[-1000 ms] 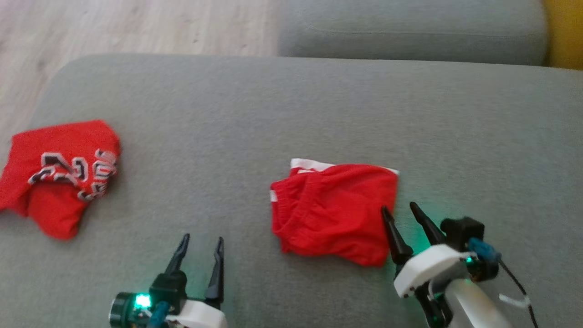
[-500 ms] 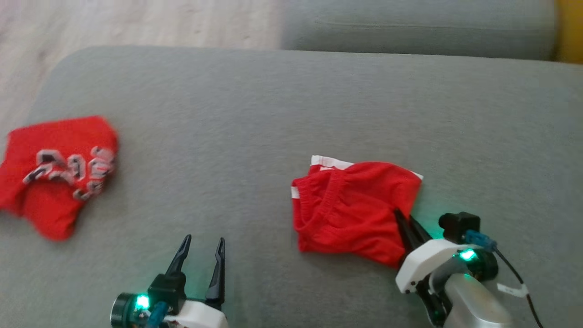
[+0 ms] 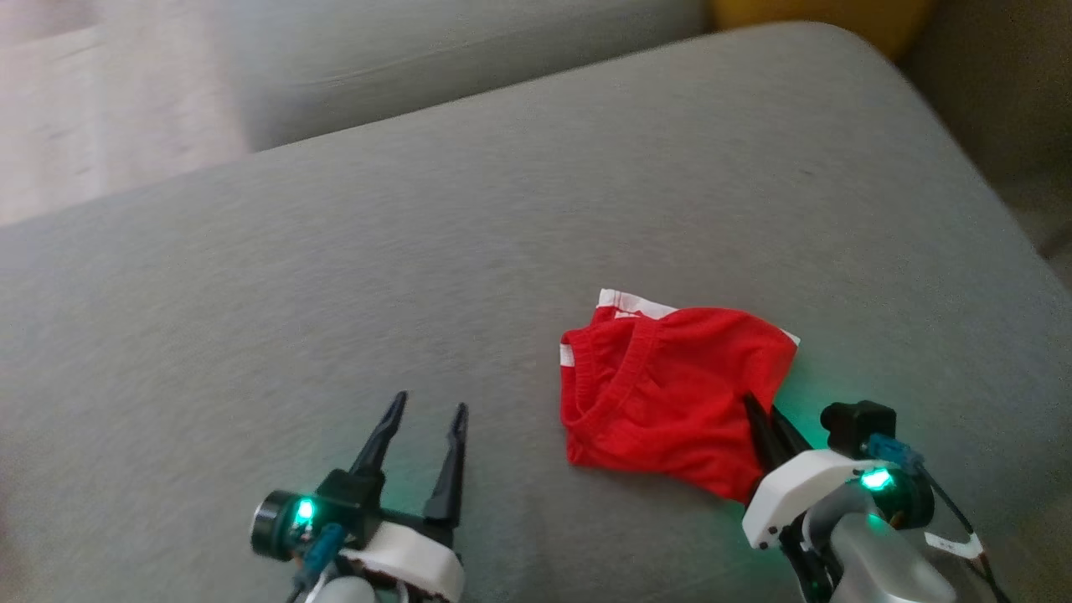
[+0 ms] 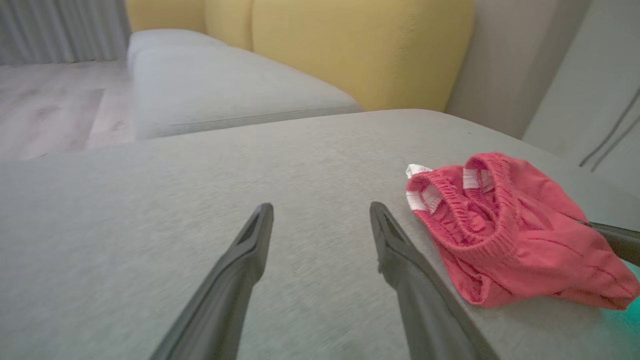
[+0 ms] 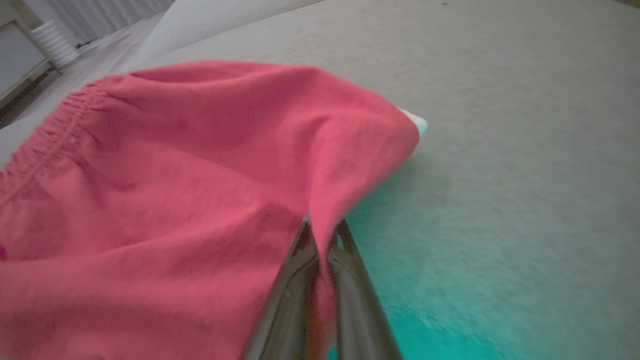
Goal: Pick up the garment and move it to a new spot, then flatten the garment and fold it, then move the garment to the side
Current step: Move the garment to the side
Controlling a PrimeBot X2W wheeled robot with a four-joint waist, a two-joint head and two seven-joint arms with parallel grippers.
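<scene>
The red garment [image 3: 670, 394] lies bunched on the grey cushion [image 3: 419, 251], at about 4 o'clock from the middle of the head view, with its white trim [image 3: 624, 301] turned toward 12 o'clock. The right gripper [image 3: 769, 419] is clenched on the garment's hem at its 4 o'clock corner. In the right wrist view the cloth is nipped between the two dark fingers [image 5: 295, 280] and rises slightly there. The left gripper [image 3: 429, 410] sits at 7 o'clock, released, its fingers spread over bare cushion and well apart from the garment. Wide bare fabric runs from 9 to 12 o'clock. The cushion's rounded edge falls away at 2 to 3 o'clock, nearer the garment. A second cushion [image 3: 419, 59] borders at 11 o'clock, with pale floor [image 3: 84, 126] at 10.
</scene>
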